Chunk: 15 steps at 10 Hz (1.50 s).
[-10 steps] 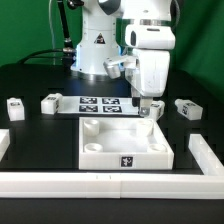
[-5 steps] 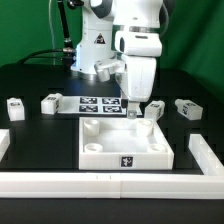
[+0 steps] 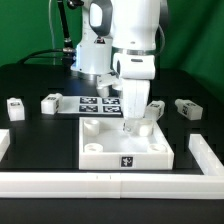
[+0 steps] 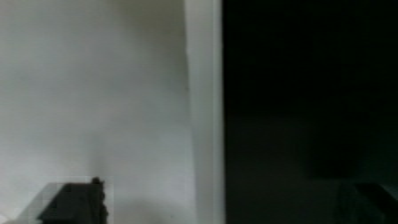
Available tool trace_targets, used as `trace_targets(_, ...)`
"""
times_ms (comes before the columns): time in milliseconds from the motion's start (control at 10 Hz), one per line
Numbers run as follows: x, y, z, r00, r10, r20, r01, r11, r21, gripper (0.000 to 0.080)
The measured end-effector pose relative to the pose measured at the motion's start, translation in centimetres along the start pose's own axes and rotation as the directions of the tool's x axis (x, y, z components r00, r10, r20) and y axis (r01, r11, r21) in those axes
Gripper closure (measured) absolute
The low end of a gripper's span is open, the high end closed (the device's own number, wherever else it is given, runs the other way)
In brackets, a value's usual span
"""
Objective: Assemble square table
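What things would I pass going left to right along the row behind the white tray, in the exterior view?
Far-left leg → second leg → marker board → third leg → far-right leg.

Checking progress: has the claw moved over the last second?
Yes. The claw moved toward the exterior view's left and down, toward the white tray.
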State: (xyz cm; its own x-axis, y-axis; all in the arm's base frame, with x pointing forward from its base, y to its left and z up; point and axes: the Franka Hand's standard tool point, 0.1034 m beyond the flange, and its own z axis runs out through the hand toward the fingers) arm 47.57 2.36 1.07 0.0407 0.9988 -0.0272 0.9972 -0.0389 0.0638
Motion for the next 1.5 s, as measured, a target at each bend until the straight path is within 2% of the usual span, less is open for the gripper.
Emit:
trace_targets(100, 0.0, -0.1, 0.1, 1.000, 0.000, 0.000, 0.000, 1.000, 0.002, 0.0173)
trace_targets(200, 0.0, -0.1, 0.1, 1.000, 0.000, 0.000, 0.000, 1.000, 0.003, 0.0362)
trace_targets(300, 0.0, -0.1, 0.1, 1.000, 0.000, 0.000, 0.000, 1.000, 0.003, 0.0362)
trace_targets(500, 0.0, -0.2, 0.2, 1.000, -0.001, 0.000, 0.001, 1.000, 0.005, 0.0727)
trace_targets(1100, 0.0, -0.2, 0.2, 1.000, 0.000, 0.000, 0.000, 1.000, 0.005, 0.0739)
trace_targets(1200, 0.3, 0.0, 0.2, 1.000, 0.007, 0.005, -0.007, 1.000, 0.015, 0.0739)
trace_targets(1300, 1.3, 1.2, 0.3, 1.000, 0.002, 0.013, -0.002, 1.000, 0.022, 0.0739)
trace_targets(1500, 3.9, 3.7, 0.3, 1.000, -0.019, 0.006, 0.019, 1.000, 0.003, 0.0739)
